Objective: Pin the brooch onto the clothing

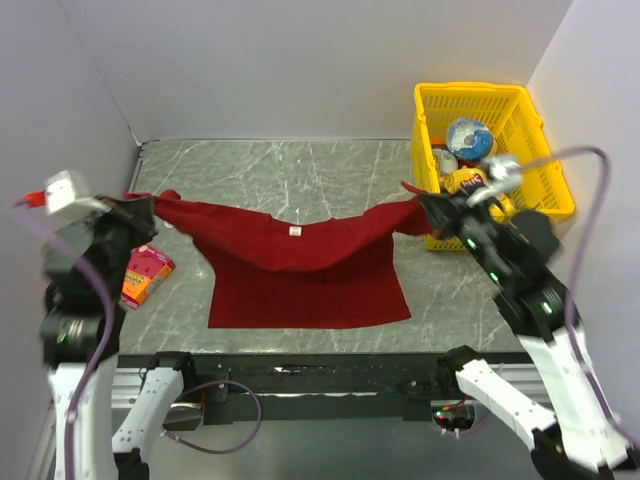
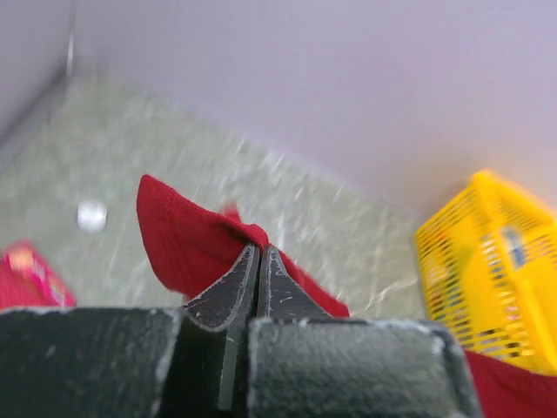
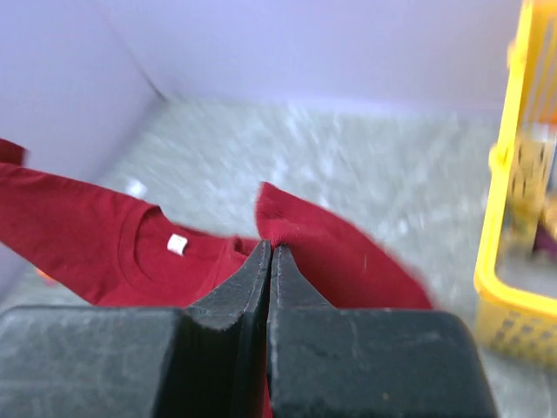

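Left end effector point(image 2: 259, 250) and right end effector point(image 3: 271, 250) each pinch a T-shirt point(image 1: 300, 285) sleeve; slipping cloth could bury the brooch point(image 2: 91, 215).

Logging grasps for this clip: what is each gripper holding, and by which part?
Both hold the dark-red T-shirt: the left gripper pinches one sleeve end, the right gripper the other, cloth stretched between them.
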Controlling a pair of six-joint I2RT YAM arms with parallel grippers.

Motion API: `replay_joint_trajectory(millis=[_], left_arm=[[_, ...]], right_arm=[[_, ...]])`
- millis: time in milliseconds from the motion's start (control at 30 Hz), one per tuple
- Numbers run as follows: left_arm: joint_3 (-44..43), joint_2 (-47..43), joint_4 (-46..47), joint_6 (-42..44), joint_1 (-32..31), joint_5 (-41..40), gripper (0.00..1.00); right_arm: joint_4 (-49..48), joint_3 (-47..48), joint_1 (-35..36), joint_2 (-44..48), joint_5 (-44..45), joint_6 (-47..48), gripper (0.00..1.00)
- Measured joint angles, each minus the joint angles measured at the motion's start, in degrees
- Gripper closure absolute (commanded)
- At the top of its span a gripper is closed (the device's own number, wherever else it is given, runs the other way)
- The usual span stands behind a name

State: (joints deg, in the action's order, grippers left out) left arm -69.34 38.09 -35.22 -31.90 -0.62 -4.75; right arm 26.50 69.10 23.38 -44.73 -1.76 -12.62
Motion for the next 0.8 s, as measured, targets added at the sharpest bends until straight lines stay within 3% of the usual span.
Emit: replay_joint_trajectory(millis=[233,367,600,800], left_arm=[[-16.31,-8.59,-1.95,3.89,0.00,1.49,0.99],[-28.74,-9.51,-1.25,4.28,-0.90,2.99,0.99],[-32.28,-7.04,-0.79,3.80,-1.14,5.16,0.99],[-28.68,1.18,1.20,2.84,-1.14,6.27,0.99]], right_arm=[[-2.67,1.09,0.00,13.35,-9.46,2.08,1.00],[-3.58,3.78,0.00,15.85,-14.97,2.03,1.00],[-6.43,10.49,0.00,15.65,-14.05,1.86,1.00],[-11.43,11.13,0.00,12.09,-6.84,2.05,1.00]])
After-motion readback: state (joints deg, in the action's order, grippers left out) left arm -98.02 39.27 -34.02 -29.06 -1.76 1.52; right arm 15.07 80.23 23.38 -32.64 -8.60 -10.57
